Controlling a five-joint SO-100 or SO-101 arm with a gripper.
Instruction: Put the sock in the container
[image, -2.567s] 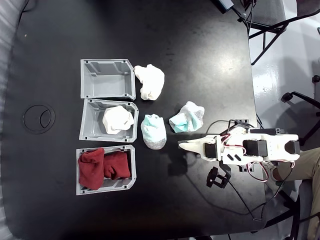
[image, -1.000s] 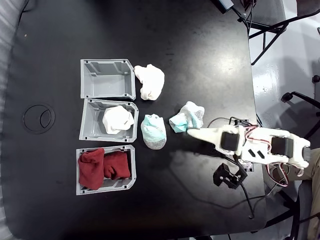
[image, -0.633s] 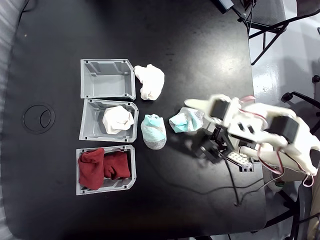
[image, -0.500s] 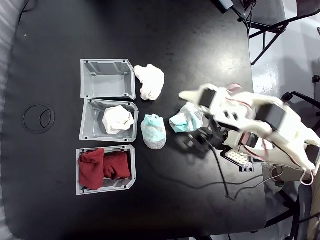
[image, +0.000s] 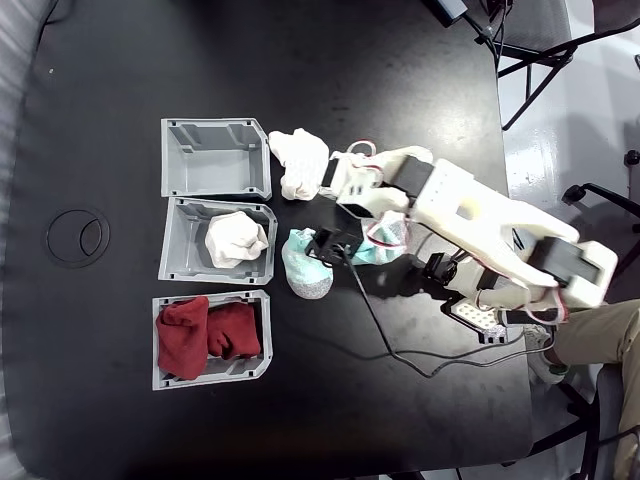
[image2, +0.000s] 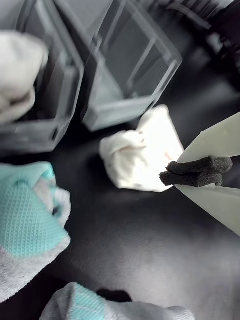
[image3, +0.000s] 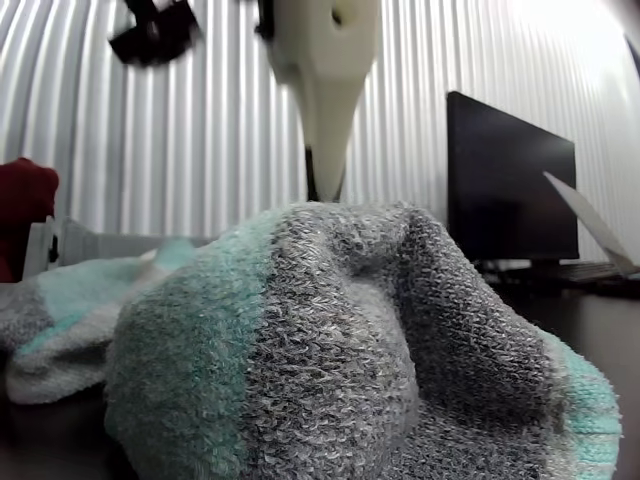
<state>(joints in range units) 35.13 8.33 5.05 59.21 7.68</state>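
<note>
**Q:** How do your jaws stand?

**A:** Together. In the wrist view my gripper (image2: 196, 172) has its two black pads (image2: 200, 165) pressed flat on each other with nothing between them. They sit at the right edge of the white sock (image2: 140, 156). I cannot tell whether they touch it.

**Q:** Where is everything, seen from above?

**A:** On a black table (image: 400, 90), three grey bins stand in a column at the left. The top bin (image: 166, 160) is empty. The middle bin (image: 170, 240) holds another white sock (image: 237, 238). The bottom bin (image: 158, 340) holds red socks (image: 208, 330). My sock (image: 297, 162) lies on the table just beside the top bin, and my gripper (image: 328, 180) is at its right side. Two mint socks (image: 307, 262) lie just below.

**Q:** What could go wrong?

**A:** Biggest first: I might choose the wrong bin. I judge the middle one is meant, by its matching sock, but the top one is nearer. Next, if I go down with the jaws closed, I would only shove the sock against the bin wall. Last, a shallow pinch on soft folds could slip or let the bundle unroll.
</note>
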